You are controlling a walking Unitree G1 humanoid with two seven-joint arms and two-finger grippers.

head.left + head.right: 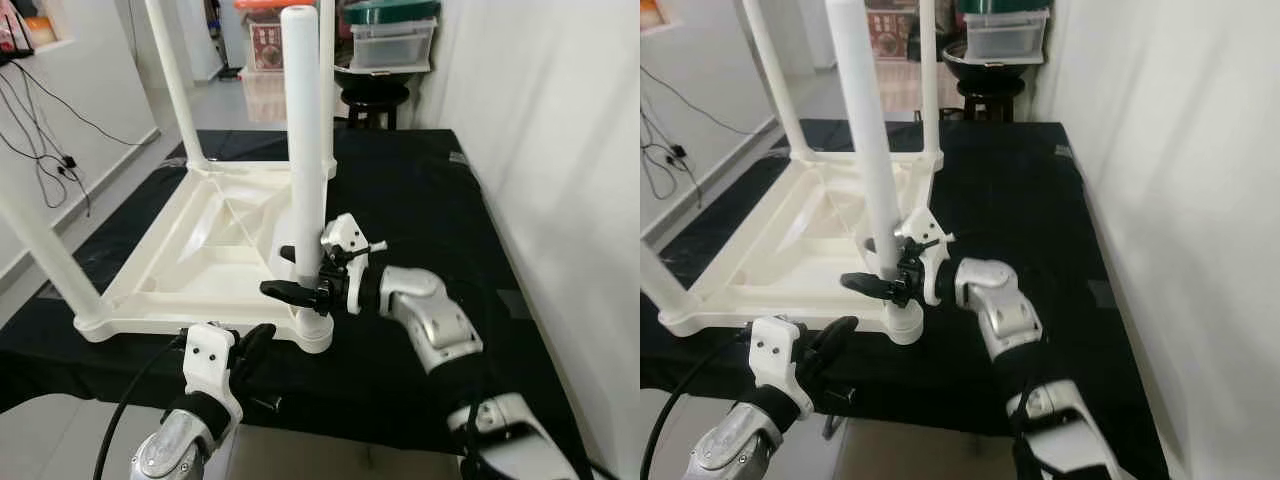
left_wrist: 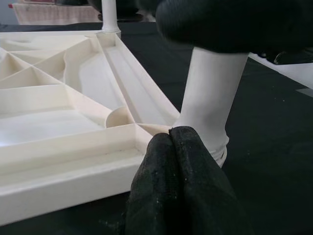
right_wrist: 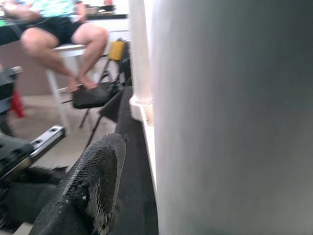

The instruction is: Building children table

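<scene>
A white children's table (image 1: 190,270) lies upside down on a black-covered surface (image 1: 420,190), with its legs standing up. The near right leg (image 1: 302,150) sits in its corner socket (image 1: 315,330). My right gripper (image 1: 298,272) is open low around this leg, one black finger on each side; in the right wrist view one finger (image 3: 93,186) stands a little apart from the leg (image 3: 230,117). My left gripper (image 1: 255,340) is shut with nothing in it, and its fingertips (image 2: 171,142) are held clear of the table frame (image 2: 73,152), near the leg.
A white wall (image 1: 560,150) runs close along the right. A dark stool (image 1: 372,98) and stacked storage boxes (image 1: 392,40) stand beyond the far end. Cables (image 1: 50,150) hang at the left wall. A seated person (image 3: 63,34) is off to the side.
</scene>
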